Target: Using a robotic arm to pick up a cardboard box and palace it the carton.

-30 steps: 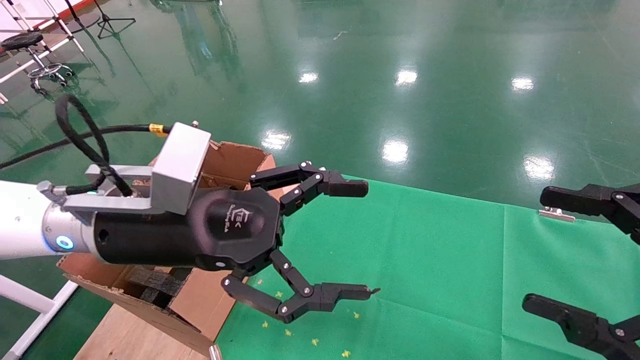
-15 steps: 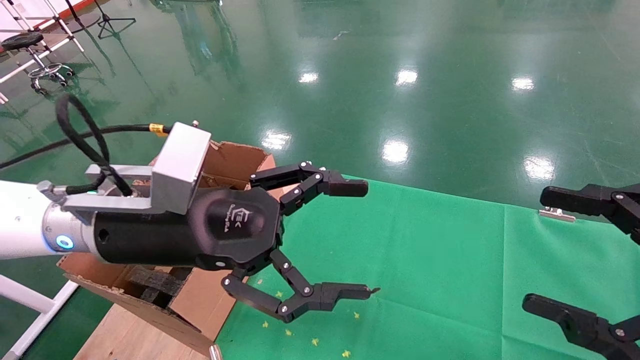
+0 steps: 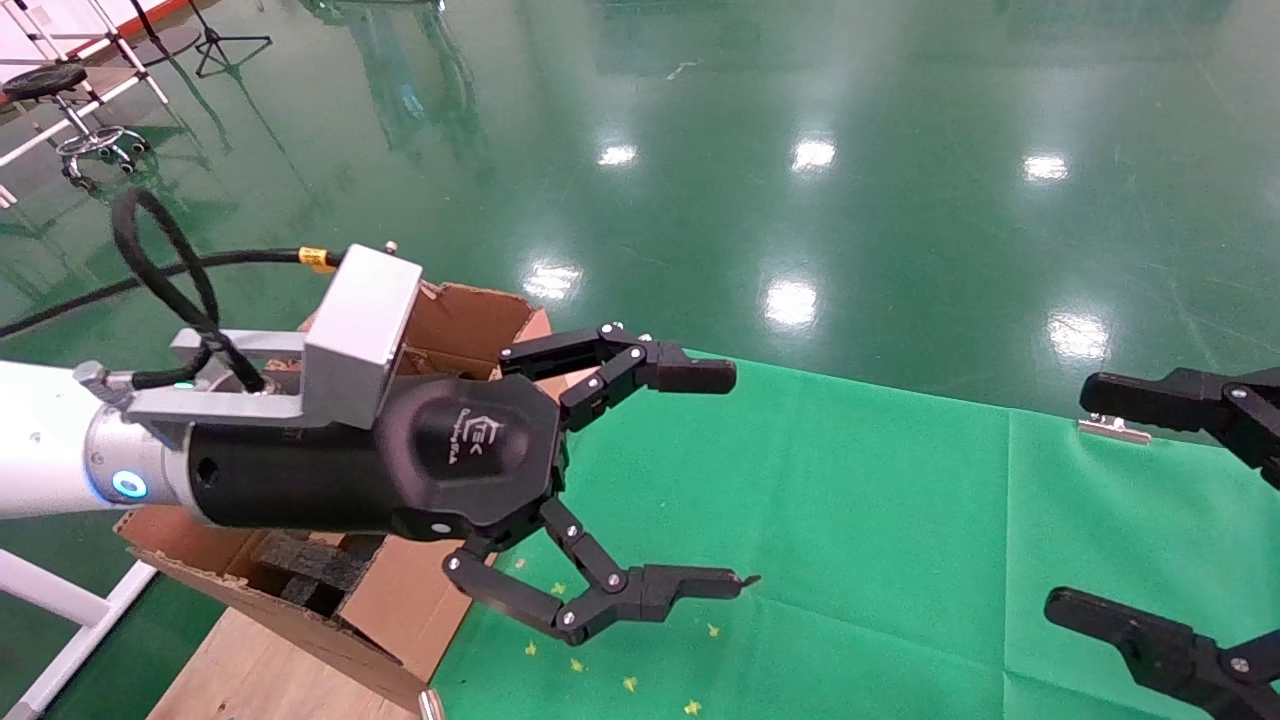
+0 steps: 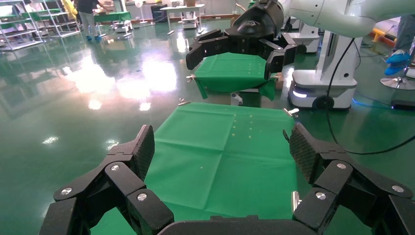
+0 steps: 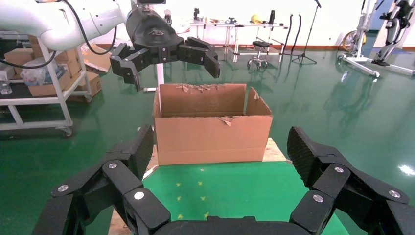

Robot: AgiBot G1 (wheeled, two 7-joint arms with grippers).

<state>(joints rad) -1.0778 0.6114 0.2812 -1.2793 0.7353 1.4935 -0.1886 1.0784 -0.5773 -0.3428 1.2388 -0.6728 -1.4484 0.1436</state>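
The left gripper (image 3: 715,478) of the robotic arm (image 3: 40,455) hangs above the near-left part of the green-covered worktop (image 3: 850,520), jaws wide apart and empty, pointing across the cloth toward the right side. Just behind and beneath its wrist stands the carton (image 3: 470,320), upright at the worktop's left end with its mouth open upward, ragged flaps raised and black foam pieces (image 3: 305,570) inside. In the right wrist view the carton (image 5: 213,125) shows its long side facing the cloth. The right gripper (image 3: 1085,505) sits at the worktop's right edge, jaws likewise spread and empty. The small cardboard box appears in none of the views.
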